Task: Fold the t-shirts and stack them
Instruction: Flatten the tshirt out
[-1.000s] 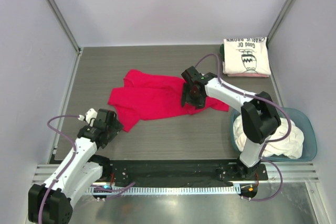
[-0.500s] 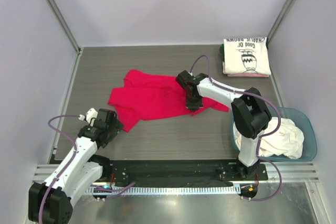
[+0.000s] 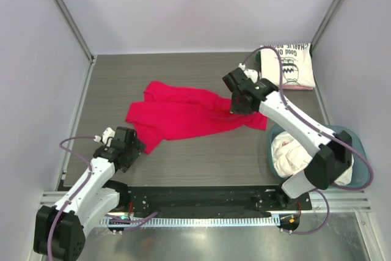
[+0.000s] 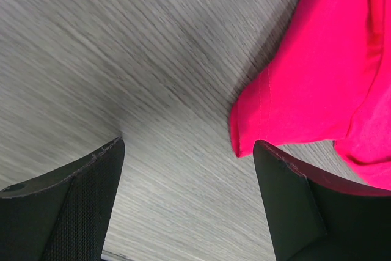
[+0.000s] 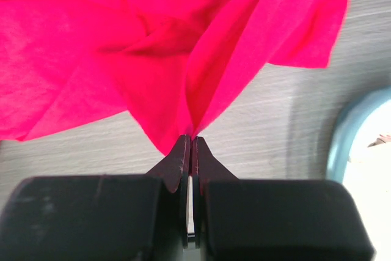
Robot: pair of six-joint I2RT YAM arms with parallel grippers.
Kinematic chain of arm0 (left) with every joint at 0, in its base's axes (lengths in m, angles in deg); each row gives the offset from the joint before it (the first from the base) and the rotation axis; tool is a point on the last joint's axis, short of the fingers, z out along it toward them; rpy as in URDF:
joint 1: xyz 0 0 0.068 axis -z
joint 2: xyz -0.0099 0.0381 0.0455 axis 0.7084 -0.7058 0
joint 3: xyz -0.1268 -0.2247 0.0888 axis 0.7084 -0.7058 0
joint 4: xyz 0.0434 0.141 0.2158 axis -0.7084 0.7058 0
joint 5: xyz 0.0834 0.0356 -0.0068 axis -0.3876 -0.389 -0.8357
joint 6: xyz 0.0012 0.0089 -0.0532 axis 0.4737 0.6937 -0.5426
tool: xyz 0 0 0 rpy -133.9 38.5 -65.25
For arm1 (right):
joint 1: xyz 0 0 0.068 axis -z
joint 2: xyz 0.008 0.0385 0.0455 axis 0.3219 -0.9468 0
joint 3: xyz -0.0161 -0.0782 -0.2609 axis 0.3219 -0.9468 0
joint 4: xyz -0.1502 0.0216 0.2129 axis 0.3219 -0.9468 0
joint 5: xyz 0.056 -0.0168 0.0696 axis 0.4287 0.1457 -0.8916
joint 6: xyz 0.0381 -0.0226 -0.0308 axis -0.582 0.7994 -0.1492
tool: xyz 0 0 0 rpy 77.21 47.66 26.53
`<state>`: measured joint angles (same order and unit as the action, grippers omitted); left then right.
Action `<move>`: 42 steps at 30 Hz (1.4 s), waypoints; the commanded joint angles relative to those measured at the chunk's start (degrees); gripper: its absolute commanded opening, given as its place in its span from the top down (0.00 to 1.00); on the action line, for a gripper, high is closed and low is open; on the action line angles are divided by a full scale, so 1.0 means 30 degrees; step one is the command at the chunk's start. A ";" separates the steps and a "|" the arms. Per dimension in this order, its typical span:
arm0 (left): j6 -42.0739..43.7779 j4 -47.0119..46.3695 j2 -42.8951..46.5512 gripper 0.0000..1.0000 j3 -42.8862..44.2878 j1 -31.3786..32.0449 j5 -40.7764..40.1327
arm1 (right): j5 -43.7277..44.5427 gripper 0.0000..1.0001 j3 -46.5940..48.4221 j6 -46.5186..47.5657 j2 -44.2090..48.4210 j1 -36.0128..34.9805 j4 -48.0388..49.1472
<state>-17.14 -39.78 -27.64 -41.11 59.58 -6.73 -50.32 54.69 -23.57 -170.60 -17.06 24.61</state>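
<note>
Right tool [image 5: 190, 140] on red t-shirt [image 5: 122, 41] edge

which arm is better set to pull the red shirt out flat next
Right. The right gripper is shut on a fold of the red shirt. The left gripper hangs open beside the shirt's near corner, holding nothing.

We see a plain crimson red t-shirt [image 3: 183, 114] at centre frame on a table [image 3: 201, 157] of grey, streaked woodgrain. Upper right, a cream t-shirt [image 3: 299, 71] bears black print. Lower right, white t-shirts [image 3: 287, 151] fill a blue-grey tub [image 3: 364, 162].
</note>
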 commanded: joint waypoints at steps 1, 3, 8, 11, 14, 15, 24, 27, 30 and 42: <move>-0.0886 -0.2202 -0.0613 0.14 -0.0109 -0.0110 0.0656 | 0.0451 0.99 -0.1137 -0.0520 0.1469 0.0138 -0.0290; -0.1091 -0.3137 -0.1429 0.15 0.0008 -0.0139 0.0949 | 0.0275 0.99 -0.1929 -0.0608 0.2260 0.0196 0.0062; -0.1356 -0.4460 -0.4008 0.21 0.0535 -0.0110 0.1389 | -0.0194 0.99 -0.3042 -0.0609 0.3082 0.0722 0.0503; -0.1356 -0.5163 -0.5825 0.34 0.0799 -0.0110 0.1828 | -0.0283 0.99 -0.3366 -0.0521 0.3405 0.1103 0.0562; -0.1356 -0.5867 -0.7174 0.58 0.1034 -0.0110 0.2239 | -0.0487 0.99 -0.3717 -0.0316 0.3727 0.1513 0.0621; -0.1269 -0.6158 -0.7409 0.76 0.1121 -0.0110 0.2297 | -0.0546 0.99 -0.3806 -0.0199 0.3815 0.1776 0.0650; 0.1775 -0.0163 -0.4867 1.00 0.7733 -0.0139 -0.0070 | -0.1483 0.99 -0.2696 0.0447 0.4898 0.3331 0.0359; 0.3035 0.2475 -0.3488 1.00 1.1415 -0.0227 -0.1595 | -0.1716 0.99 -0.1086 0.0476 0.5250 0.3361 -0.0110; 0.4441 0.4492 -0.3163 1.00 1.5253 -0.0344 -0.2619 | -0.2913 0.99 0.0525 0.0856 0.5689 0.3361 -0.0083; 0.7457 0.8604 -0.2432 1.00 2.6049 -0.0403 -0.5669 | -0.4148 0.99 0.4133 0.0944 0.9613 0.3361 0.0619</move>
<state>0.49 -17.27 -36.84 32.46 58.84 -18.88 -60.68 65.03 -21.58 -145.18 -6.98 24.35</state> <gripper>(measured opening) 0.012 0.039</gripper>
